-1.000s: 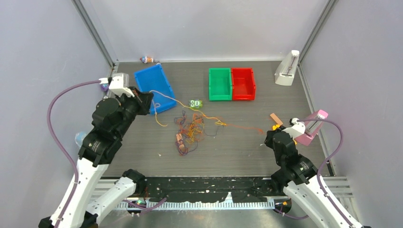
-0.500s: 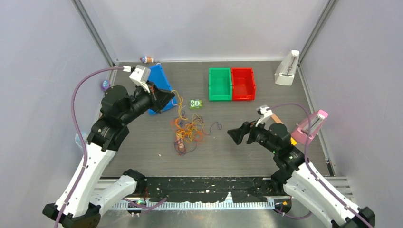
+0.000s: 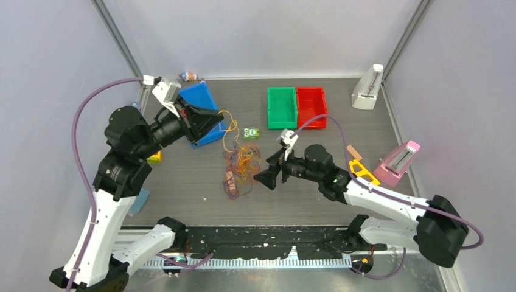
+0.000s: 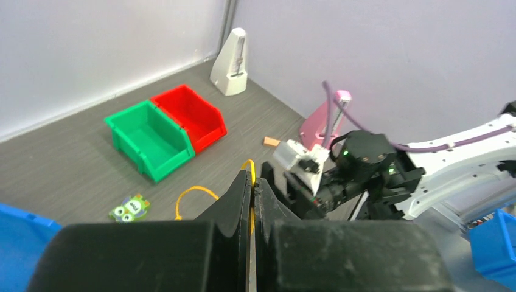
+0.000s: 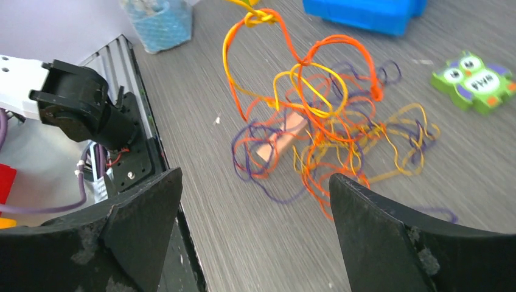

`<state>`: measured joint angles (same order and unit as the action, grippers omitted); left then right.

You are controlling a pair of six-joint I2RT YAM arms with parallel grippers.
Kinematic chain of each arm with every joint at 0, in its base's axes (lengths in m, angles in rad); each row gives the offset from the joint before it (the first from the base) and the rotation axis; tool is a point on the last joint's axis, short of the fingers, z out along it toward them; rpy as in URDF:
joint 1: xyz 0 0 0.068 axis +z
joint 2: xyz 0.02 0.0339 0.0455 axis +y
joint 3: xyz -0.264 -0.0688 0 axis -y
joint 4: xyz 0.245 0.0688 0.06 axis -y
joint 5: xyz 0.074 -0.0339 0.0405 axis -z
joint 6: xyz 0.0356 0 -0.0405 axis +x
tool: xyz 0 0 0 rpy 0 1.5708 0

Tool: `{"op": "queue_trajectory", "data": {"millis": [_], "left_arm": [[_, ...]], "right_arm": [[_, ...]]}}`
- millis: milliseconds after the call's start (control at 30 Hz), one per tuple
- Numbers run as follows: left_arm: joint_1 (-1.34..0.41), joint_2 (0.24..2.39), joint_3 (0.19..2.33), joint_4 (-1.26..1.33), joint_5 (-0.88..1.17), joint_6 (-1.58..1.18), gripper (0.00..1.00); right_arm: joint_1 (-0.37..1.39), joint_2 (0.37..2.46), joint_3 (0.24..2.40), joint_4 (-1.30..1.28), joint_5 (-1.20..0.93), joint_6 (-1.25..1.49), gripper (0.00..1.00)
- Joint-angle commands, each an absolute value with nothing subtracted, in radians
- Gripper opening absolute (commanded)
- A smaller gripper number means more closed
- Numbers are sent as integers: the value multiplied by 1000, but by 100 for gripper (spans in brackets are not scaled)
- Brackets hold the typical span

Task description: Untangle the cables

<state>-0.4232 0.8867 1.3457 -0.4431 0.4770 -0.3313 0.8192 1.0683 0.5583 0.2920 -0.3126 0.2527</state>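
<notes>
Currently pinching one yellow strand [image 4: 250, 173] of the cables [image 3: 240, 165] between fully closed left fingers [image 4: 234, 201], raised near the blue bin [image 3: 198, 96]. Trailing down from that grip into the main tangle, heaped mid-worktop [image 3: 292, 204] just beside a small owl toy [image 3: 250, 132]. Holding right fingers [image 5: 143, 213] spread wide and empty, aimed straight at the heap from its right, close beside it. Lying nearer the right arm, then. Running up-left from heap to left grip, so likely calling for a leftward pull along that line.
</notes>
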Motion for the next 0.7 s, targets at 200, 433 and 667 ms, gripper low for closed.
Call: {"op": "queue_trajectory", "data": {"millis": [200, 433, 667], "left_arm": [[-420, 904, 1516, -464, 560, -348, 0], [-420, 926, 1577, -476, 525, -358, 0], [-420, 949, 1604, -468, 511, -377, 0]], "right_arm": [[883, 1241, 716, 510, -233, 198, 95], [904, 1323, 753, 531, -320, 176, 95], [941, 1409, 680, 673, -315, 214, 95]]}}
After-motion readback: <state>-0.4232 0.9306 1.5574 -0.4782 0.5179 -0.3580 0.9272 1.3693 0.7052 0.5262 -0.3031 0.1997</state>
